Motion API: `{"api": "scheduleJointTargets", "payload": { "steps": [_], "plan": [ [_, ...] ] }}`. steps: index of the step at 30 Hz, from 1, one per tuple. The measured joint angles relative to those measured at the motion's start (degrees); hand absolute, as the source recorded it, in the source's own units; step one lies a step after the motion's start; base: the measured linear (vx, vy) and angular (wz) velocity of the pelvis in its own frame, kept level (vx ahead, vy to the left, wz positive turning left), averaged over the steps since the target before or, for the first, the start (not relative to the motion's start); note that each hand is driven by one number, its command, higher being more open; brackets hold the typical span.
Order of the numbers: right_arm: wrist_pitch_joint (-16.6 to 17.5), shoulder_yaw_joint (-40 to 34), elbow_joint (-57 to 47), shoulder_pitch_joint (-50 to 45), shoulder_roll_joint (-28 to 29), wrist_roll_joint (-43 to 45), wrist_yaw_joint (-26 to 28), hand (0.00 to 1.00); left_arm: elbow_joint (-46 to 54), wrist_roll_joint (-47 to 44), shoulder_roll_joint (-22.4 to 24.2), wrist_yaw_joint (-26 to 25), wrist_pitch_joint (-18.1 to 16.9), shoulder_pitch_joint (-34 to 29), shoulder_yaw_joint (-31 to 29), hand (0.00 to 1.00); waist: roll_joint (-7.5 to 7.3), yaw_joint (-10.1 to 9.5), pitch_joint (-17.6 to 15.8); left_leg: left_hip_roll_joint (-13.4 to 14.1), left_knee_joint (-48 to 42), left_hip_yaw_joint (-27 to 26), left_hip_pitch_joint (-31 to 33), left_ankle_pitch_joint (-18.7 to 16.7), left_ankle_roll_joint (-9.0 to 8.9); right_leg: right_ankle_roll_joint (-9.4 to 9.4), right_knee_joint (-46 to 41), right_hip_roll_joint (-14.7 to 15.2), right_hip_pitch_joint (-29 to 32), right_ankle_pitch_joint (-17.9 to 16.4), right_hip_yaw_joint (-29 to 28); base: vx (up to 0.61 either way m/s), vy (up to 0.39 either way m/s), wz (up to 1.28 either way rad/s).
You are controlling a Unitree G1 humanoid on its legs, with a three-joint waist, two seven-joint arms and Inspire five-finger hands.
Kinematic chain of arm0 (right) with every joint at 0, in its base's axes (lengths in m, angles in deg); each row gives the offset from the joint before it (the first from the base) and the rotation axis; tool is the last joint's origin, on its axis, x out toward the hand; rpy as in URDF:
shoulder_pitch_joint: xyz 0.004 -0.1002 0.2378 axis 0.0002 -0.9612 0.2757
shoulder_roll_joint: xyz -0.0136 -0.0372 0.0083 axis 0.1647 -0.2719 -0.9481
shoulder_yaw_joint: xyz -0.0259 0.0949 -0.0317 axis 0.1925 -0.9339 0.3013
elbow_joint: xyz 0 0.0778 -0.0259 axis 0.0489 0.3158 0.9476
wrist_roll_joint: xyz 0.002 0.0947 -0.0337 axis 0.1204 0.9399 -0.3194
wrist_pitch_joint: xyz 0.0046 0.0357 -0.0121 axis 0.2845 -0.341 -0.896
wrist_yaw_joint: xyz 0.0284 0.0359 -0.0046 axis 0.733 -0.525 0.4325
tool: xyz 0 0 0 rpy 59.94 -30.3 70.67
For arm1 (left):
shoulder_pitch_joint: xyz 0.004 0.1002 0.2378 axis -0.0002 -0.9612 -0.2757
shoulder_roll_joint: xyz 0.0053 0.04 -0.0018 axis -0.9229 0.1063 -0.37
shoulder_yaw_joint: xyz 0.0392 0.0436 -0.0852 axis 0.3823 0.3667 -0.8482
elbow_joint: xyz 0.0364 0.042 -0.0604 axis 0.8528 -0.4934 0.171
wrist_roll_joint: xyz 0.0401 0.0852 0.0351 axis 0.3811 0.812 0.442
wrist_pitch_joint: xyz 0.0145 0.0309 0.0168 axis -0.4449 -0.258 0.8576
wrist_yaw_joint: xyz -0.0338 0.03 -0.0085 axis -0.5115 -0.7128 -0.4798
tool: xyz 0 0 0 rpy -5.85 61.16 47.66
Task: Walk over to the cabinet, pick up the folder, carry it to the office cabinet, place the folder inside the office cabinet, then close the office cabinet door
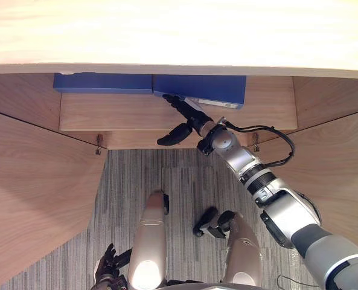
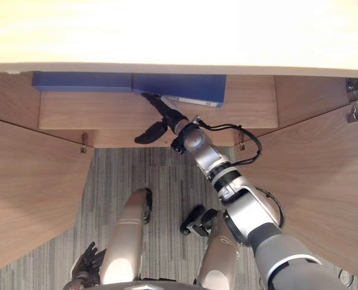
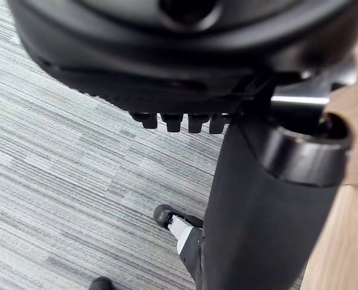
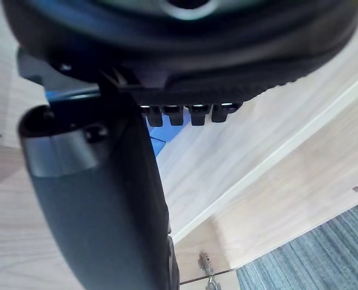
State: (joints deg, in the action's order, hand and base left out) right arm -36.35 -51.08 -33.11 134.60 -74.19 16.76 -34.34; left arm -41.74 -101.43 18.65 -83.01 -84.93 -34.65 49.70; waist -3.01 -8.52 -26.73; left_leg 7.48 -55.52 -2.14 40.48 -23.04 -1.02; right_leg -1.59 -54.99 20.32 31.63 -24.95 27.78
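**A:** Writing or labels?
**B:** One pale label strip [image 1: 212, 103] on the near edge of the blue rectangular folder [image 1: 209, 87]. The print is too small to read.

**A:** Folders, count and place?
**B:** Two. The blue rectangular folder and a second blue folder [image 1: 103, 82] to its left sit end to end, touching. They are at the back of the shelf in the light-brown wooden cabinet [image 1: 124, 113], under its pale top. The right-hand one lies slightly askew.

**A:** Right robot hand?
**B:** Right robot hand [image 1: 192, 121]: the arm is stretched forward into the cabinet. The fingers [image 1: 179, 107] are straight and close together, with their tips at the near edge of the blue rectangular folder. The thumb [image 1: 174, 134] is splayed wide, apart from the folder. Nothing is clamped.

**A:** Left robot hand?
**B:** Left robot hand [image 1: 108, 264]: low over the grey striped carpet [image 1: 179, 175], fingers loosely spread, empty.

**A:** Doors?
**B:** Two, both swung open: left wooden door [image 1: 34, 181] and right wooden door [image 1: 342, 163].

**A:** Fittings?
**B:** Two small ones at the opening's lower front corners: left metal fitting [image 1: 99, 145] and right metal fitting [image 1: 255, 143].
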Motion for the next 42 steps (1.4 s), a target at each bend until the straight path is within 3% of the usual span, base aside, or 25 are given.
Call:
{"api": "scheduleJointTargets", "payload": {
  "steps": [4,8,12,18,21,27,30,31,33,37,42],
  "plan": [
    [-2.4,-1.5,-3.8,-0.2,-2.7,-0.1,-0.6,1.00,-0.8,0.0,-0.1,0.0,0.0,0.0,0.0,1.00,-0.09,0.21,0.0,0.2,0.1,-0.1,-0.1,0.0,0.08,0.08,0.5,-0.4,0.0,0.6,-0.2,0.00,0.000,-0.05],
    [-5.1,-10.6,-12.3,-2.7,-2.5,-4.2,-3.6,1.00,-1.0,0.0,-0.2,-0.1,0.1,0.0,-0.1,1.00,-0.32,0.56,-0.2,0.9,1.6,-0.7,-1.6,0.5,0.74,0.00,3.3,-1.8,-1.3,2.4,-0.5,0.00,0.025,-0.13],
    [-5.9,-19.0,-22.1,-4.8,-1.2,-9.3,-9.6,1.00,-0.9,0.1,0.0,-0.1,0.3,0.0,-1.5,1.00,-0.34,1.30,-0.2,1.0,7.5,-2.9,-6.2,2.8,1.36,-0.49,10.3,-3.5,-4.6,6.4,-1.4,0.01,0.052,-0.19],
    [-5.8,-18.8,-26.1,-17.3,3.9,-11.4,-11.6,1.00,-1.0,0.2,-0.9,-0.2,0.4,0.0,-4.2,1.00,-1.40,1.75,1.5,1.2,20.2,-5.6,-14.7,8.0,1.13,-0.78,25.9,-8.1,-12.0,13.9,-1.8,0.06,-0.006,-0.20],
    [-5.9,-14.3,-21.9,-27.4,6.4,-11.3,-9.3,1.00,-2.8,1.3,-1.2,-0.2,0.6,-0.1,-4.6,1.00,-1.65,2.07,4.4,1.9,27.6,-7.0,-19.2,11.2,0.36,-0.60,38.0,-12.1,-17.5,19.6,-1.8,0.07,-0.066,-0.20],
    [-3.6,-9.8,-8.0,-40.6,7.6,-10.7,-6.0,1.00,-7.1,3.7,-0.3,-0.6,1.6,-0.5,-7.0,1.00,-1.03,2.22,10.3,2.6,29.7,-7.2,-26.8,11.9,-0.17,-0.24,49.8,-16.6,-27.0,24.3,-5.2,0.06,-0.077,-0.36],
    [-1.8,-9.7,5.1,-42.6,7.4,-10.7,-5.6,1.00,-8.7,4.6,1.1,-1.0,1.6,-0.5,-6.9,1.00,1.02,2.21,13.3,2.0,27.8,0.4,-29.0,10.8,-1.84,0.10,51.4,-17.9,-28.8,25.7,-9.6,-0.02,0.000,-0.80],
    [-1.7,-10.3,9.3,-43.6,7.2,-10.7,-5.6,1.00,-8.7,4.6,2.1,-1.3,1.6,-0.4,-6.8,1.00,2.15,2.24,14.5,1.8,28.6,3.6,-30.1,10.0,-3.11,0.15,52.2,-18.6,-28.8,26.5,-11.3,-0.05,0.052,-0.64],
    [-1.7,-14.0,13.6,-45.4,7.0,-10.6,-6.0,1.00,-8.7,4.6,2.9,-1.6,1.4,0.3,-6.2,1.00,3.31,2.70,15.3,1.5,32.0,6.3,-32.3,9.5,-3.97,0.20,53.0,-19.3,-28.6,27.6,-13.1,-0.09,0.058,-0.56],
    [-1.4,-23.1,18.2,-48.9,7.3,-7.1,-9.4,1.00,-9.7,4.8,2.2,-2.2,1.3,2.3,-3.8,1.00,3.11,3.52,16.6,0.4,35.6,3.7,-33.9,10.1,-3.10,0.03,54.9,-18.9,-26.7,31.0,-17.8,-0.15,0.074,-0.57],
    [0.1,-27.5,15.5,-52.5,8.5,-1.5,-12.6,1.00,-10.6,7.0,2.3,-4.1,1.1,3.2,-3.8,1.00,2.86,4.32,18.1,-1.2,39.0,-2.5,-37.3,11.9,-2.15,-0.72,54.2,-17.6,-25.1,33.2,-24.0,-0.13,0.077,-0.61]
  ]
}}
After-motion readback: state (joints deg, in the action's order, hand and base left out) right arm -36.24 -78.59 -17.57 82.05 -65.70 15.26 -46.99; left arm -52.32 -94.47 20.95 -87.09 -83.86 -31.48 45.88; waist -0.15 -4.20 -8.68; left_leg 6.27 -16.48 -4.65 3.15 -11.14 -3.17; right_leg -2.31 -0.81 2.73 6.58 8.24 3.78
